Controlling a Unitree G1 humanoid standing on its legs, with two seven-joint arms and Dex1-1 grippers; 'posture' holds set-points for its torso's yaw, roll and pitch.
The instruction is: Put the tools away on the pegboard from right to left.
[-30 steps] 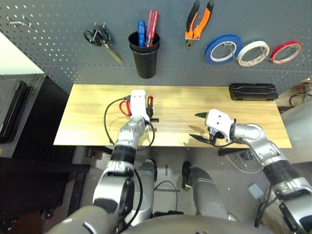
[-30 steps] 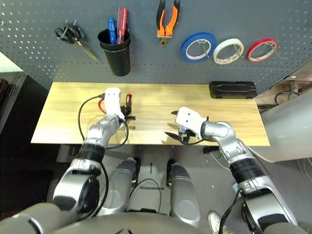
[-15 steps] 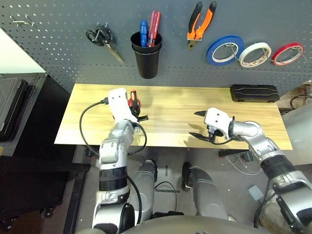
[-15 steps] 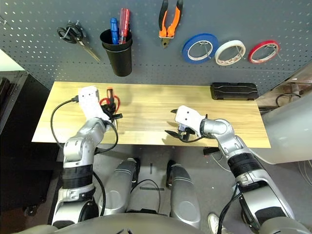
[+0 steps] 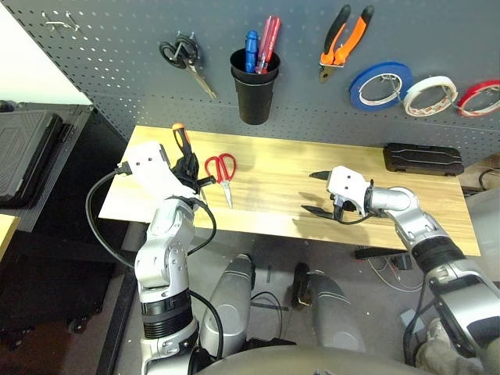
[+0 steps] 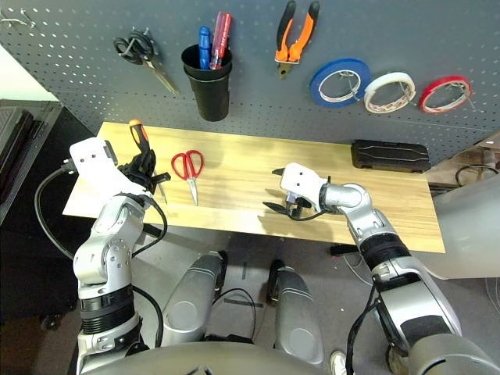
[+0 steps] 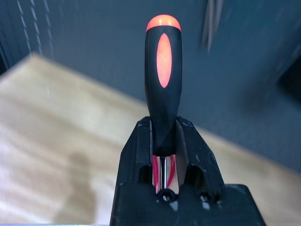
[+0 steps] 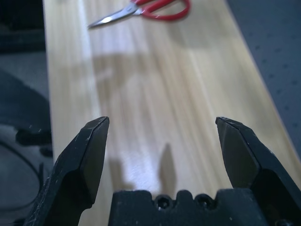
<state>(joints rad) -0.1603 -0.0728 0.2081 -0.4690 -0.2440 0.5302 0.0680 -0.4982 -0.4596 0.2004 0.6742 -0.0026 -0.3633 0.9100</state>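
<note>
The slim screwdriver with a black-and-orange handle (image 7: pixel 163 70) is clamped at its handle between the left tool's (image 7: pixel 163 136) two black fingers, over the light wooden bench (image 5: pixel 273 195). Just beside that tool, red-handled metal scissors (image 5: pixel 223 173) lie on the bench. Well apart from it, the right tool (image 8: pixel 163 141) has its fingers spread around nothing, above the bench.

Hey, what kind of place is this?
Probably a workshop or robotics lab: a pegboard holds pliers and tape rolls, above a wooden workbench with red-handled scissors.
</note>
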